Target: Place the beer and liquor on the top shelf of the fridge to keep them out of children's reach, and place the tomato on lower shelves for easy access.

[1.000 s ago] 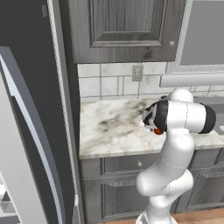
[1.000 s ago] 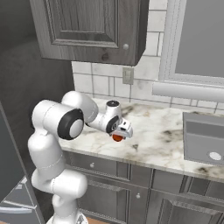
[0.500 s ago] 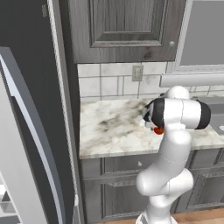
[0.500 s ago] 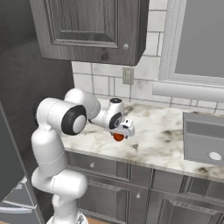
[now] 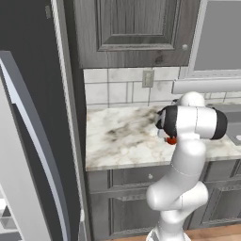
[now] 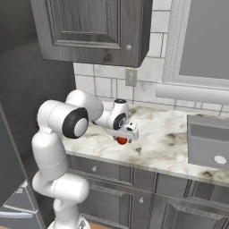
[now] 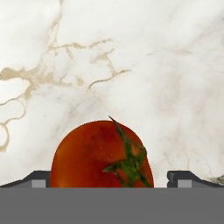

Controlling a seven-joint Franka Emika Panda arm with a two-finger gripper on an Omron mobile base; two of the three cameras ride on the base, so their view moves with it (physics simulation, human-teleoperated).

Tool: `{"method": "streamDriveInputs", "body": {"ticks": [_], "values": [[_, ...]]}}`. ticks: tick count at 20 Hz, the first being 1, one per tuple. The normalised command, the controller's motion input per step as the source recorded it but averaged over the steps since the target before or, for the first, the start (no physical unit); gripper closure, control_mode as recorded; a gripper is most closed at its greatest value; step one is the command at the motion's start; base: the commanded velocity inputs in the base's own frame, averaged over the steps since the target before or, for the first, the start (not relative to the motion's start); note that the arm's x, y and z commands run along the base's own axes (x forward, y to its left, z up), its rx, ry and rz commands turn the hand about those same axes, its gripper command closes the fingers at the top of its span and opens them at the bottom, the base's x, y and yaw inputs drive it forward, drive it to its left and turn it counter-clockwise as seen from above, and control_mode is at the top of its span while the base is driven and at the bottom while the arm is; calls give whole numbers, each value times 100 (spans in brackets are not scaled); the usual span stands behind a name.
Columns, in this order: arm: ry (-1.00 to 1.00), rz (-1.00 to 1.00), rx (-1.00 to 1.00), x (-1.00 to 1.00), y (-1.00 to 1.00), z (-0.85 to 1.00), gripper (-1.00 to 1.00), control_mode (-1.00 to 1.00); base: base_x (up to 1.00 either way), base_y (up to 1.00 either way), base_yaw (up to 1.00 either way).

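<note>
1. The white robot arm reaches over the marble countertop (image 5: 122,141), its gripper (image 6: 121,137) lowered just above the stone.
2. In the hand view, the tomato (image 7: 101,155) lies on the pale, tan-veined marble between the two dark fingertips (image 7: 37,178), red-orange with a green stem across its top.
3. The claw stands wide open: a fingertip sits out on each side of the tomato, with bare counter showing between the right tip and the fruit; whether the left tip touches it cannot be told.
4. From the right base view, the tomato (image 6: 121,141) peeks out as a red spot under the white hand; from the left base view it shows as a red patch (image 5: 172,140) below the arm's dark joint.
5. The fridge (image 5: 33,141) stands at the left end of the counter, dark grey, its long curved silver handle (image 5: 37,155) sweeping down the open door.
6. Grey wooden cabinets (image 6: 94,31) hang above a white tile backsplash with a wall outlet (image 6: 130,77).
7. No brand, label or writing can be read anywhere.
</note>
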Motion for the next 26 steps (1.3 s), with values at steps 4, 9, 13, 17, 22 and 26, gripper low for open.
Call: {"method": "streamDriveInputs", "body": {"ticks": [4, 9, 13, 17, 22, 26], "values": [[1, 0, 0, -52, 0, -36, -100, -100, 0, 0, 0], [0, 0, 0, -40, 0, -35, -100, -100, 0, 0, 0], [0, 0, 0, -4, 0, -27, -100, -100, 0, 0, 0], [0, 0, 0, 0, 0, -23, -100, -100, 0, 0, 0], [0, 0, 0, 0, 0, -26, -100, -100, 0, 0, 0], [0, 0, 0, -11, 0, -33, 100, -100, 0, 0, 0]]}}
